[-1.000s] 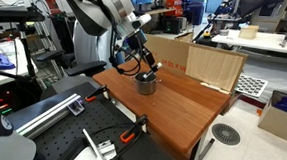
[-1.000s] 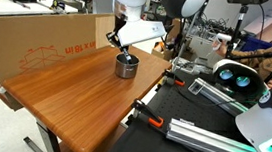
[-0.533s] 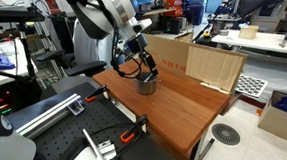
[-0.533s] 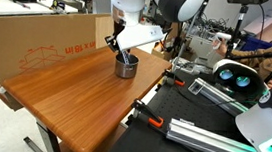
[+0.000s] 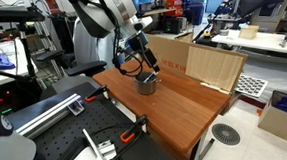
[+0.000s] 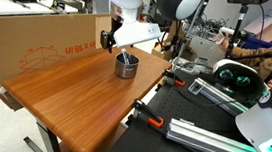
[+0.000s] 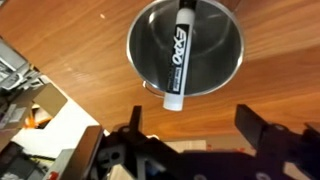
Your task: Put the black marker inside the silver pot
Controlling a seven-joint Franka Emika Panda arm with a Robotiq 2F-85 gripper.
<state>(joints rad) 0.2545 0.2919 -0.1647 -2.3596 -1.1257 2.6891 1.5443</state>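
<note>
The silver pot [image 7: 215, 50] stands on the wooden table, seen from straight above in the wrist view and also in both exterior views [image 5: 146, 85] [image 6: 126, 67]. The black marker [image 7: 178, 50] rests in it at a slant, its pale end leaning over the rim nearest the wrist camera. In an exterior view the marker [image 6: 126, 57] pokes up out of the pot. My gripper [image 7: 198, 125] hangs a little above the pot, open, with nothing between its fingers [image 7: 262, 122]. Both exterior views show the gripper [image 5: 145, 63] [image 6: 118, 44] just over the pot.
The wooden table [image 5: 187, 108] [image 6: 74, 90] has an upright cardboard sheet [image 5: 213, 64] [image 6: 34, 41] along its far side. Orange-handled clamps [image 6: 148, 116] sit at the table edge. Metal rails and lab equipment [image 6: 236, 81] crowd the space beside the table.
The gripper has gone from shut on the marker to open. The marker has dropped free and now leans in the pot.
</note>
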